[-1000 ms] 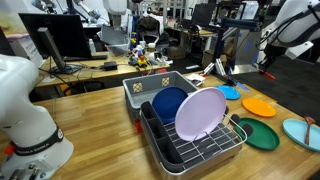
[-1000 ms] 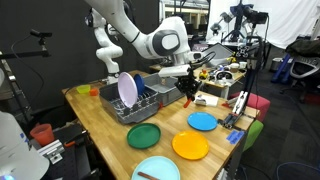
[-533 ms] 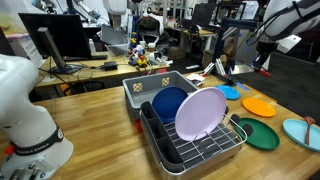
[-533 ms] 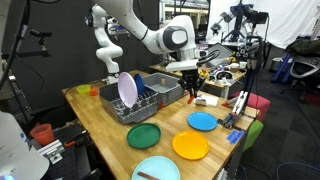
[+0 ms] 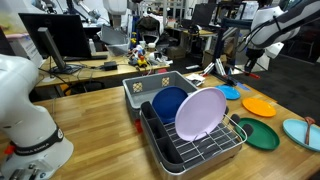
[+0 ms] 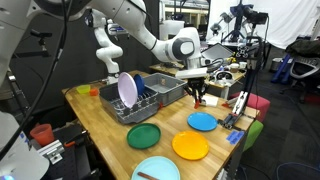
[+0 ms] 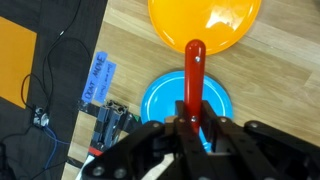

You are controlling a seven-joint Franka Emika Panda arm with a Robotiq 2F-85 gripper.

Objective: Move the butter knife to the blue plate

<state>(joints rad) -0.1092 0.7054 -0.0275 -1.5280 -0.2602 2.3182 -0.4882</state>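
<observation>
Nearly there: the knife hangs over the blue plate

The gripper (image 7: 193, 122) has its fingers pinching the butter knife (image 7: 193, 75) near its middle. In the wrist view the knife crosses over the blue plate (image 7: 160, 100), and its tip reaches past that plate's rim toward the orange plate (image 7: 200, 15). I judge it best to descend straight and release low, so that the knife settles on the blue plate. The wrist view shows the gripper (image 6: 199, 94) well above the blue plate (image 6: 202, 121).

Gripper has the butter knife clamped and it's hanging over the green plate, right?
No. The jaws do clamp the butter knife, but the wrist view shows the gripper over the blue plate, not the green plate.
</observation>
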